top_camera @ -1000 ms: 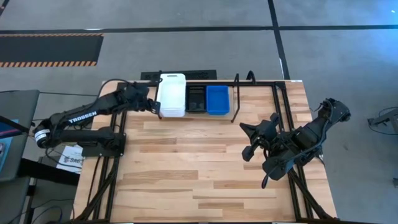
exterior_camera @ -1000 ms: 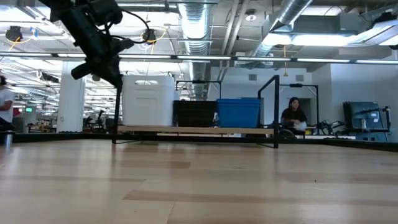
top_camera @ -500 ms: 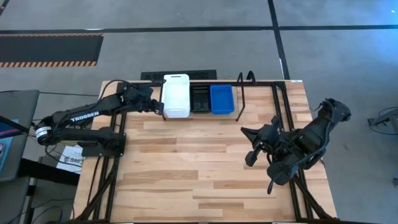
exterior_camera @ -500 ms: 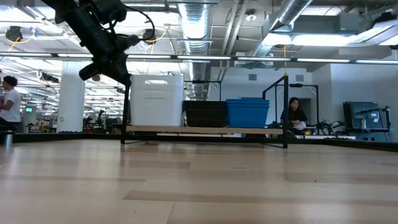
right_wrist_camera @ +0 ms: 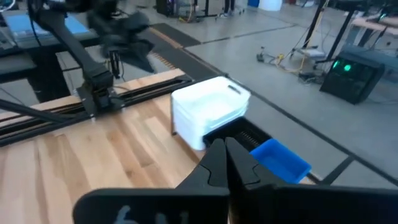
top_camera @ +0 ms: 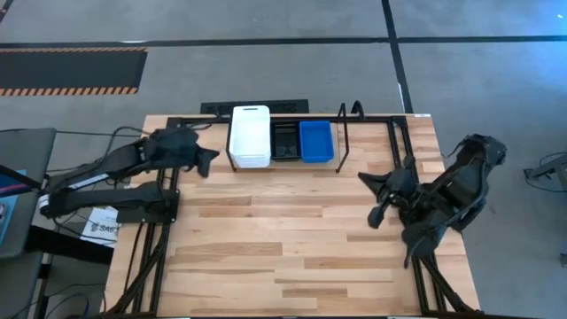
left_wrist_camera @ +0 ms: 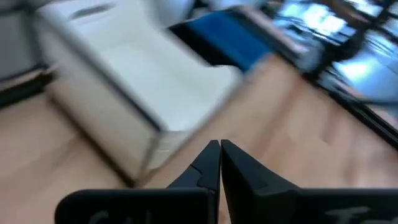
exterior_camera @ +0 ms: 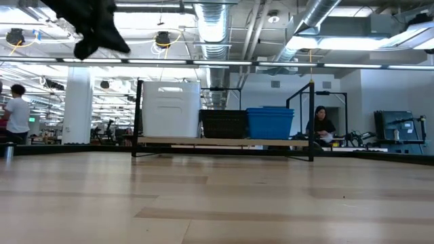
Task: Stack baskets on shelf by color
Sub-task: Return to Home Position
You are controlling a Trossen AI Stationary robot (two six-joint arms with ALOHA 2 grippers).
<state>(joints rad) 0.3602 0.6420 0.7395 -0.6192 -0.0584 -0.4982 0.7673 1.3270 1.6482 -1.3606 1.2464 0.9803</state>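
At the far edge of the surface (top_camera: 283,239) sits the shelf (top_camera: 341,142) — white baskets (top_camera: 250,135) stacked at its left end, black baskets (top_camera: 283,140) mid, blue baskets (top_camera: 315,140) at right. Left hand (left_wrist_camera: 219,158) hangs near the white stack, off the shelf, fingers pressed together w/ nothing held. Right hand (right_wrist_camera: 224,155) — also closed & empty — is well apart, over the surface's right side.

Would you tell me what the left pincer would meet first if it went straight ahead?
Probably the white basket stack, which lies straight ahead of the left pincer; depth is unclear.
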